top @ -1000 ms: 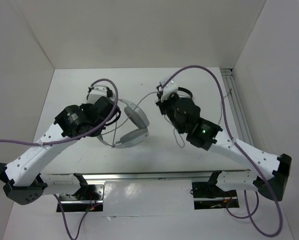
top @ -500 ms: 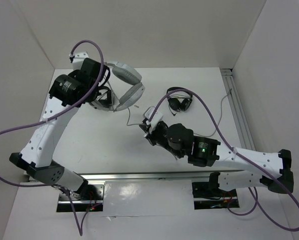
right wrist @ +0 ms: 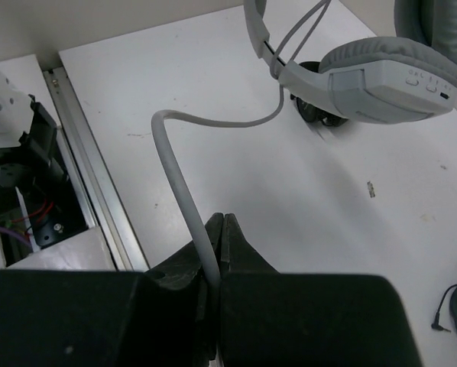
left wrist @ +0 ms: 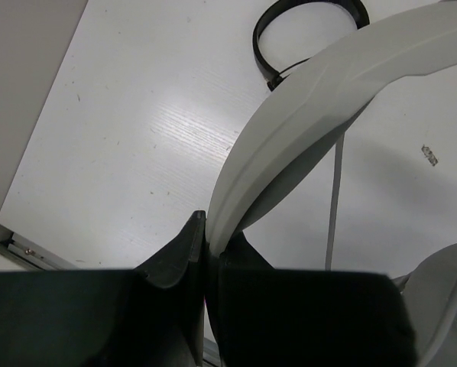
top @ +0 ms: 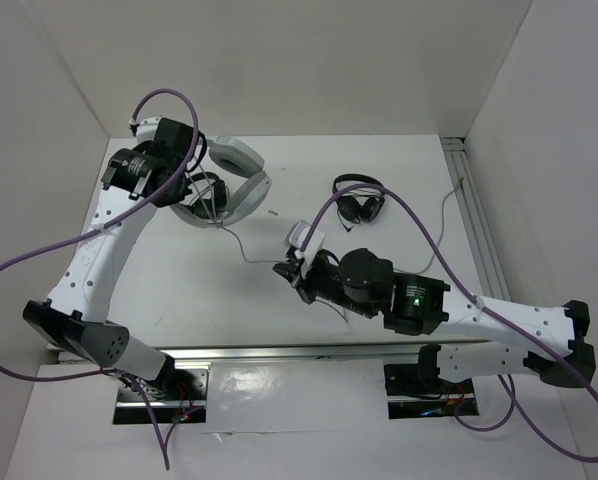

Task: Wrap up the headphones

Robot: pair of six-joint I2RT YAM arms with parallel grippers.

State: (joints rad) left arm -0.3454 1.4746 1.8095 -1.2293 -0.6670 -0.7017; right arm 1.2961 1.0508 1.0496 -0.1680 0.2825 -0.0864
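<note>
Left gripper (left wrist: 205,225) clamps headphones (left wrist: 320,92) band aloft; right gripper (right wrist: 219,229) pinches cable (right wrist: 173,164), held aside, likely for winding

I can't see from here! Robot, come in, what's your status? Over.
Left gripper shut on headphones band. Right gripper shut on the cable. Headphones off the table. Black headphones lie beneath them. Over.

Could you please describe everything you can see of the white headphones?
The headphones are light grey, plastic-looking, with a wide band, padded oblong earcups carrying small buttons, and a thin grey cable. The left gripper is shut on the band, holding them up at the far left; the right gripper pinches the cable.
</note>
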